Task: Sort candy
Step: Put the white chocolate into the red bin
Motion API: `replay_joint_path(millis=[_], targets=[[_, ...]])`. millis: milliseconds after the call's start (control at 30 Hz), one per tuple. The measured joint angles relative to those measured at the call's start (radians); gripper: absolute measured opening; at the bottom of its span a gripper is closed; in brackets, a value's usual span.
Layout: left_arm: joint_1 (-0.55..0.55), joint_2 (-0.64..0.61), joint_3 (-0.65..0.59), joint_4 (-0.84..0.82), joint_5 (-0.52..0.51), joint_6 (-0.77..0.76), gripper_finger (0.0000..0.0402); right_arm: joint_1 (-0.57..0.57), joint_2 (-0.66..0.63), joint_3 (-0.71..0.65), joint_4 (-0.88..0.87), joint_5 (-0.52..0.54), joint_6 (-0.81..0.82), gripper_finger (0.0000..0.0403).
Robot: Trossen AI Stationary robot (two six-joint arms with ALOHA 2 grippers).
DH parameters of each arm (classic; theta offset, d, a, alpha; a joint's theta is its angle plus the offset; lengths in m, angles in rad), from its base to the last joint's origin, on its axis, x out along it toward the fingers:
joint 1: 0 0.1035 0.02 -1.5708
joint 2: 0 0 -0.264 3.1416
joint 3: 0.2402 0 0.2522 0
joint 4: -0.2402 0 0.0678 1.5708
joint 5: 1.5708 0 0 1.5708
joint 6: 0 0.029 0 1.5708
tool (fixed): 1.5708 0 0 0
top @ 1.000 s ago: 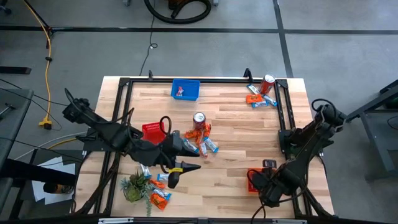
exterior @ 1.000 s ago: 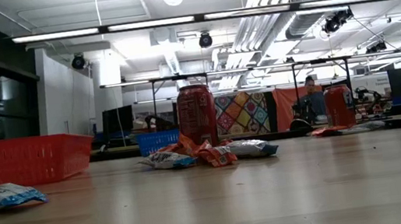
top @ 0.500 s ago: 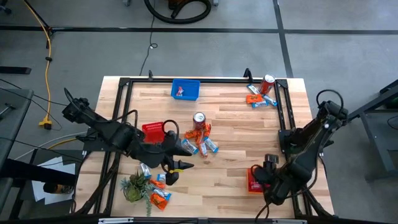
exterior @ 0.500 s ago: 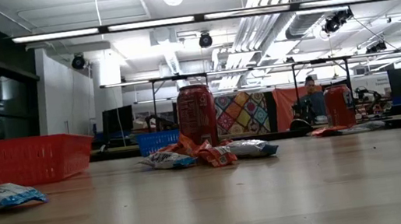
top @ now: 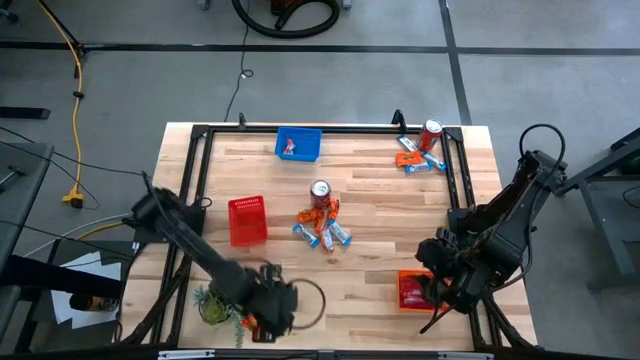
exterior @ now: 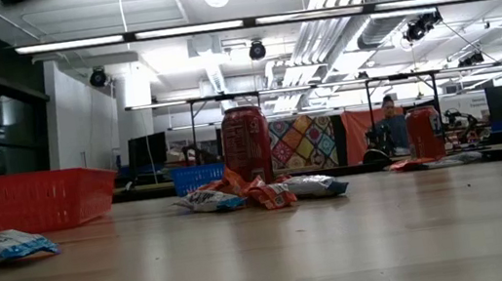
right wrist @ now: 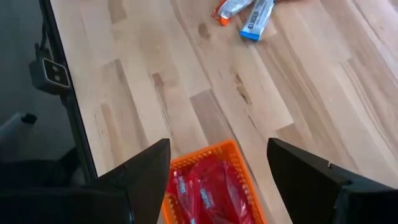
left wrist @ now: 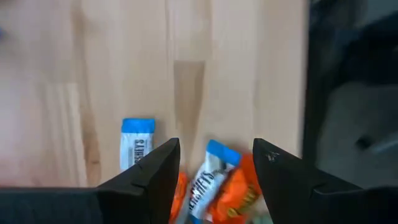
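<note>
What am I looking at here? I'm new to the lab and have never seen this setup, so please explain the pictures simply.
This is a robot with two dark arms at a wooden table, each ending in two-finger jaws. One picture looks straight down, one looks level across the table top, and two come from cameras on the wrists.

The left gripper hovers open over blue-and-white and orange candy at the table's near edge, beside a small green plant. The right gripper hangs open above an orange basket that holds red packets. Neither holds anything.

Also on the table: a red basket, a blue basket, a drink can amid a central pile of candy, and a second can with more packets at the far right corner.
</note>
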Motion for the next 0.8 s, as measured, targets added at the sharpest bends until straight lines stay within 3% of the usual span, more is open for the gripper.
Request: replay_joint_path(millis=[200, 333, 533, 667, 800], targets=[[0.022, 0.087, -0.017, -0.080, 0.010, 0.100, 0.0189, 0.000, 0.000, 0.000, 0.003, -0.009, 0.027, 0.0264], [0.057, -0.050, -0.221, 0.094, 0.015, 0.055, 0.0172, 0.000, 0.000, 0.000, 0.013, -0.017, 0.026, 0.0264], [0.099, -0.280, -0.552, 0.459, 0.113, -0.051, 0.0136, 0.000, 0.000, 0.000, 0.020, -0.018, 0.024, 0.0264], [0.100, -0.298, -0.597, 0.516, 0.113, -0.001, 0.0124, 0.000, 0.001, 0.000, 0.020, -0.014, 0.017, 0.0264], [0.101, -0.241, -0.597, 0.507, 0.108, 0.037, 0.0127, 0.000, 0.001, 0.000, 0.018, 0.009, 0.020, 0.0264]])
